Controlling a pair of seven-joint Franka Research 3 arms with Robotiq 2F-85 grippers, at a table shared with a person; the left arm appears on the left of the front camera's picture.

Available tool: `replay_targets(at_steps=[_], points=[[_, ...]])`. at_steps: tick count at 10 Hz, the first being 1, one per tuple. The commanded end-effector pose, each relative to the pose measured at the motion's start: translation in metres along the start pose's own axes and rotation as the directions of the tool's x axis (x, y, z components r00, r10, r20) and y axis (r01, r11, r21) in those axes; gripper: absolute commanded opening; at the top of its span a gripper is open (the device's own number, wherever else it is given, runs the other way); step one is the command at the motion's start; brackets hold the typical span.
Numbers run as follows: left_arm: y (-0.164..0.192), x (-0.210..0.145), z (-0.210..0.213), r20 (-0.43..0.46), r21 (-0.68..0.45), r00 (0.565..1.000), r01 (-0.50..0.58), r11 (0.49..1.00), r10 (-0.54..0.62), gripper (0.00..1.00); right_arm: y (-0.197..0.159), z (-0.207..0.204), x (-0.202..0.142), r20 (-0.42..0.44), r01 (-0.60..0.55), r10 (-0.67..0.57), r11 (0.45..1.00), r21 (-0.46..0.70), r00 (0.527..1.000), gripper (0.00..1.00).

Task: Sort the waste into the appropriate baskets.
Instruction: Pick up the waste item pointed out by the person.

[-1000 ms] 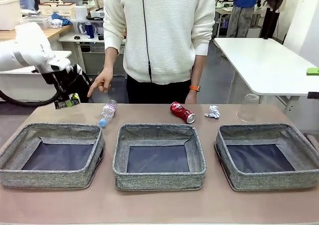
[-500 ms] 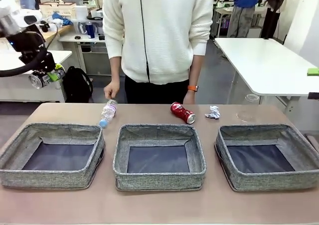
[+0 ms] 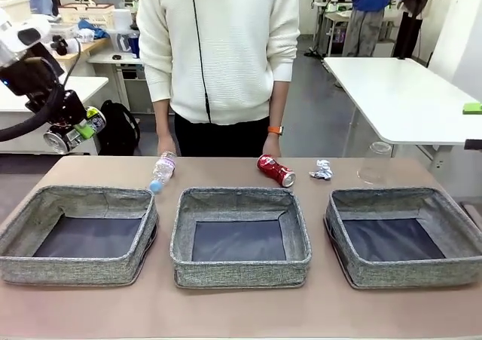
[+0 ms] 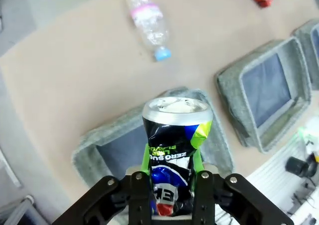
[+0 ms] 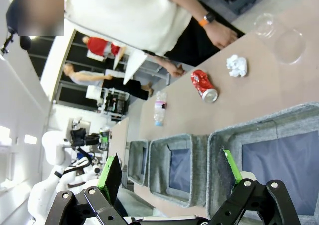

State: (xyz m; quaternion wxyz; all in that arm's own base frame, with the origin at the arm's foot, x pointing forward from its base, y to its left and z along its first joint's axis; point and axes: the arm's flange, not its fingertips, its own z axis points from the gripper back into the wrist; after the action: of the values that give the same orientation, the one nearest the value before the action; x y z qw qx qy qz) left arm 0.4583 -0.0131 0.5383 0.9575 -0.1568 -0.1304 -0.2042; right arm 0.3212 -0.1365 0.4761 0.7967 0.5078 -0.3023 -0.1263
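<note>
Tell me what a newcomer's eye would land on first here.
First, the dark multicoloured drink can clamped in the left gripper, raised high at the table's left side. Next, the three grey woven fabric baskets in a row along the near side, their dark bottoms bare. Beyond them sit a clear plastic bottle, a red drink can, a white paper wad and a clear plastic cup, before a person in a white sweater.

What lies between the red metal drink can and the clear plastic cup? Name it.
A small crumpled white paper wad, plain in the front view.
</note>
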Motion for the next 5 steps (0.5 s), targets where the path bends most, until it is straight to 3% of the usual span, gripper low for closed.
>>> replay_targets(at_steps=[1, 2, 3, 4, 5], points=[[0.006, 0.015, 0.006, -0.016, 0.020, 0.999, -0.032, 0.999, 0.032, 0.00, -0.001, -0.002, 0.003, 0.017, -0.025, 0.025, 0.999, 0.023, 1.000, 1.00], [0.000, 0.000, 0.000, 0.000, 0.000, 1.000, 0.000, 1.000, 0.000, 0.33, -0.001, -0.002, 0.003, 0.017, -0.025, 0.025, 0.999, 0.023, 1.000, 1.00], [-0.034, 0.011, 0.018, -0.036, 0.076, 0.994, -0.104, 0.992, 0.107, 0.33, -0.001, -0.002, 0.003, 0.017, -0.025, 0.025, 0.999, 0.023, 1.000, 1.00], [-0.079, 0.026, 0.043, -0.014, 0.080, 0.995, -0.096, 0.992, 0.097, 0.33, -0.001, -0.002, 0.003, 0.017, -0.025, 0.025, 0.999, 0.023, 1.000, 1.00], [-0.131, 0.043, 0.064, -0.090, 0.090, 0.984, -0.144, 0.985, 0.153, 0.33, -0.001, -0.002, 0.003, 0.017, -0.025, 0.025, 0.999, 0.023, 1.000, 1.00]])
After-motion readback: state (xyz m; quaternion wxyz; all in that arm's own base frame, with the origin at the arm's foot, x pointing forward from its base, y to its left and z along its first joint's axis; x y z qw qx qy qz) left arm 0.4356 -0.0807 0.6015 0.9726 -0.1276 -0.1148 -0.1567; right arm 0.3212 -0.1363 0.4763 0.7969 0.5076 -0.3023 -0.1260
